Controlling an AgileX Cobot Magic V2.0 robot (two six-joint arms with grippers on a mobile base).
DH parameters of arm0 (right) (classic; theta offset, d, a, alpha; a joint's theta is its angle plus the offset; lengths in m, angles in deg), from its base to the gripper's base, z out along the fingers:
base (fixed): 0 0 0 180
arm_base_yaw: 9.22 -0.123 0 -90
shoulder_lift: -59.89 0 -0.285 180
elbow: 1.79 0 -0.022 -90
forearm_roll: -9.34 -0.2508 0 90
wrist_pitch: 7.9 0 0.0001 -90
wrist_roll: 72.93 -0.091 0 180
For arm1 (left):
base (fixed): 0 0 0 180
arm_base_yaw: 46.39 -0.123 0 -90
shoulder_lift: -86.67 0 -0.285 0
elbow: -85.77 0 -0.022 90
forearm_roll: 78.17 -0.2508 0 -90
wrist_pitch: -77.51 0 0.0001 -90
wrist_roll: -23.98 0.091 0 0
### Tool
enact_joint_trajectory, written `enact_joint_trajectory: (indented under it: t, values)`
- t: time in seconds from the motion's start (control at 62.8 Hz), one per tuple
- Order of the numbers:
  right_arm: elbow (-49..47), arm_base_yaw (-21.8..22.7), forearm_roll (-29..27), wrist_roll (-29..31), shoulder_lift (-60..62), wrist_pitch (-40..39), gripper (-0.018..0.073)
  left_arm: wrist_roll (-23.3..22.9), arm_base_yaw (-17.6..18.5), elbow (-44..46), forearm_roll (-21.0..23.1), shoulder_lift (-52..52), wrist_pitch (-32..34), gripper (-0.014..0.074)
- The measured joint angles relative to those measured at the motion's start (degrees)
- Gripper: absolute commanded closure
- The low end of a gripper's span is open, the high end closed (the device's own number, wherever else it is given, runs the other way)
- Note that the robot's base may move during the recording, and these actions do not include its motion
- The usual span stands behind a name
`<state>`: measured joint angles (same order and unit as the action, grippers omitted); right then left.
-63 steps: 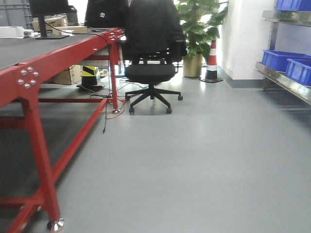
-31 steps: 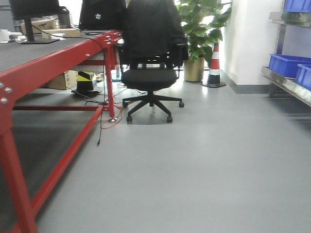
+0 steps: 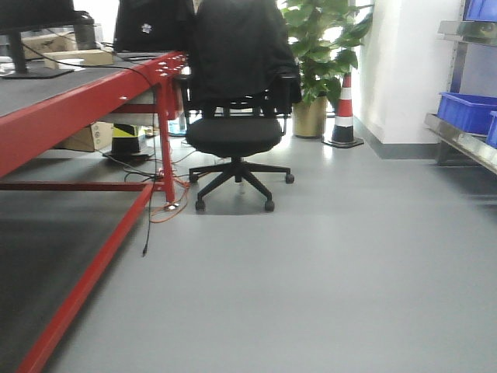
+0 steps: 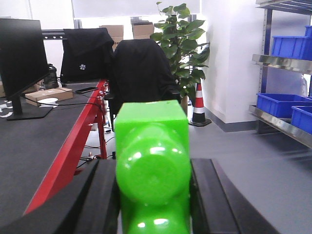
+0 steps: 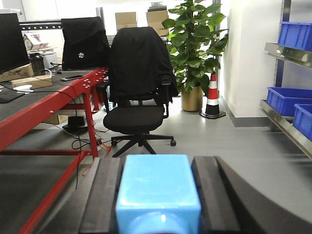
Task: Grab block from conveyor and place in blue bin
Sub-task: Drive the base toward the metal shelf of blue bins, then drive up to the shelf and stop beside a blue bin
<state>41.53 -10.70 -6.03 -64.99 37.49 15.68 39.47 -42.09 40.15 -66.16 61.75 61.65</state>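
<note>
While neither claw shows in the front-facing view, the conveyor (image 3: pixel 46 85) runs along the left there, its dark grey belt on a red frame. A black office chair (image 3: pixel 233 132) stands on the grey floor beside the conveyor's far part. A potted plant (image 3: pixel 318 47) and a striped traffic cone (image 3: pixel 342 113) stand behind it by the white wall. Blue bins (image 3: pixel 466 113) sit on a metal shelf (image 3: pixel 458 140) at the right edge, well apart from the conveyor.

In the left wrist view, the left claw (image 4: pixel 153 165) is closed against a green block (image 4: pixel 151 146), its black fingers (image 4: pixel 97 195) pressing either side. The block is held in the air to the right of the conveyor, on which a monitor (image 4: pixel 17 53) stands.

In the right wrist view, the right claw (image 5: pixel 157 165) grips a light-blue block (image 5: pixel 158 187) in the same way, one finger touching each flank. This block too hangs above the floor, with the conveyor to the left and the bins to the right.
</note>
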Motion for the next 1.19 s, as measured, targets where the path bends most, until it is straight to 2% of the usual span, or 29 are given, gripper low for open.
enact_joint_trajectory:
  t: [1.195]
  values:
    - [0.11,0.0,-0.11,0.0,0.0,0.0,0.0721,0.0,0.0,0.0,0.0,0.0,0.0,0.0708]
